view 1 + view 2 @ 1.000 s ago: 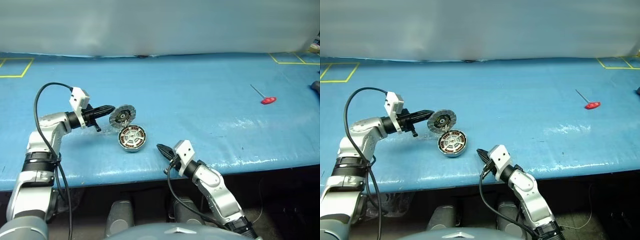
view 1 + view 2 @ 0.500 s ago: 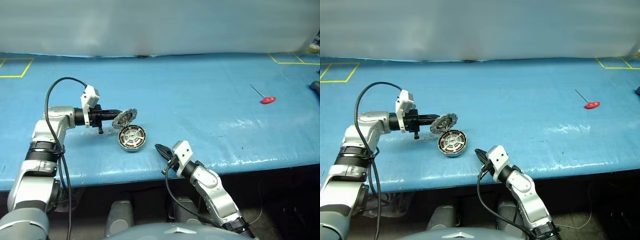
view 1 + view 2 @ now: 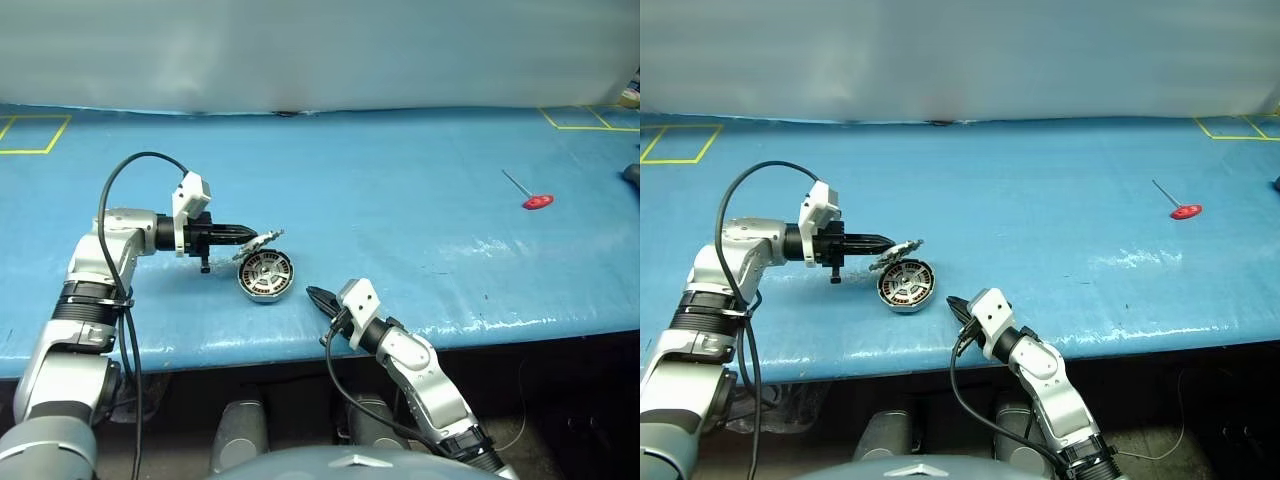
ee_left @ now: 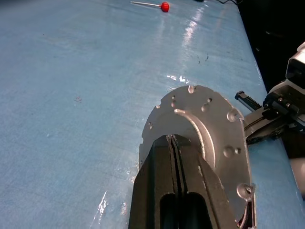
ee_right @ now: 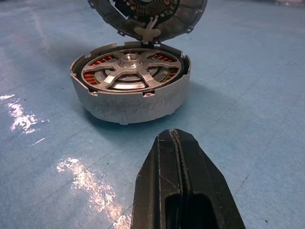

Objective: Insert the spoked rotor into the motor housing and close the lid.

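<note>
Rotor (image 5: 131,71) sits inside the housing (image 3: 265,275), silver spokes and hub level with the rim and copper windings visible between the spokes. Housing rests on the blue table (image 3: 400,190), near the front edge and left of centre. Lid (image 3: 262,242) is joined to the housing's far edge and tilts forward over it, partly lowered, inner face turned down toward the rotor; a gap remains between lid and housing rim. In the left wrist view the plain outer face of the lid (image 4: 205,129) faces the camera, with a raised curved rib and small holes. Left gripper (image 3: 250,236) points to the right, fingers (image 4: 171,162) pressed together, tips against the outer face of the lid. Right gripper (image 3: 313,294) lies low at the table's front edge, just right of the housing and apart from it, fingers (image 5: 178,167) together, holding nothing and pointing toward the housing. A red-handled tool (image 3: 535,200) lies well apart on the right side of the table. Yellow tape marks (image 3: 30,135) show at the far left corner.
</note>
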